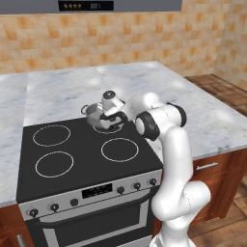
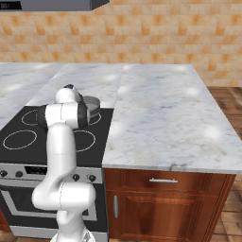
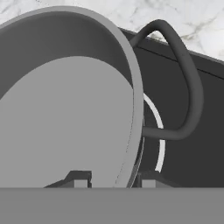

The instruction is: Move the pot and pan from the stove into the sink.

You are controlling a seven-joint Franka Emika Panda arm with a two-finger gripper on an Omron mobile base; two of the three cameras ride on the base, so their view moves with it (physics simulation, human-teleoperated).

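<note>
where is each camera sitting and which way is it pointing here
Left base view: behind the arm on its left, looking forward and down over the stove; the white arm rises from the lower right to the pot.
Right base view: behind the arm on its right, facing the counter and tiled wall; the arm rises from the lower left, hiding part of the pot.
Hand view: on the hand, looking along the gripper into the pot; one finger stands on each side of its rim.
Both base views share stove, pot, arm.
</note>
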